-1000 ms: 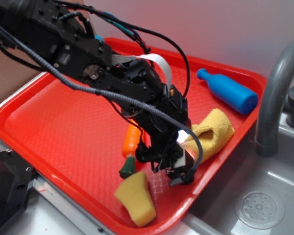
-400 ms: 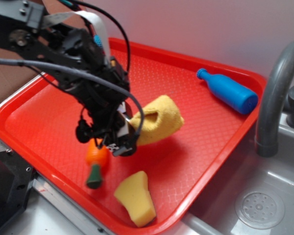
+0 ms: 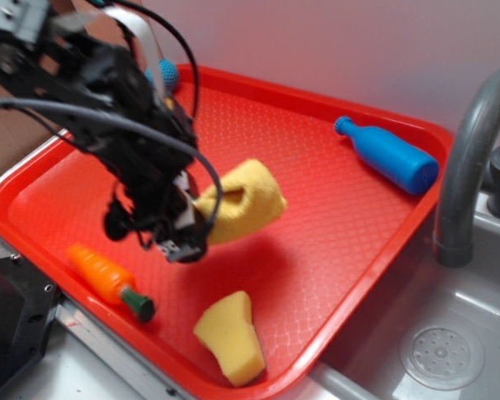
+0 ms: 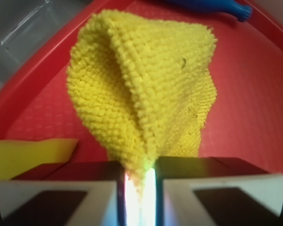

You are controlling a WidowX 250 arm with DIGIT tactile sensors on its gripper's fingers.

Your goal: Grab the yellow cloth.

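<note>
Wrist view shows my gripper [image 4: 140,186] pinched on a narrow fold of the fuzzy bright yellow terry cloth [image 4: 146,89], which hangs above the red plastic tray [image 3: 333,250]. I judge steady clamping and slow lifting best.

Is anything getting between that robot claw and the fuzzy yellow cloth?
Nothing visible does. The black gripper is shut on a fold of the fuzzy yellow terry cloth, which hangs from it above the red plastic tray.
</note>
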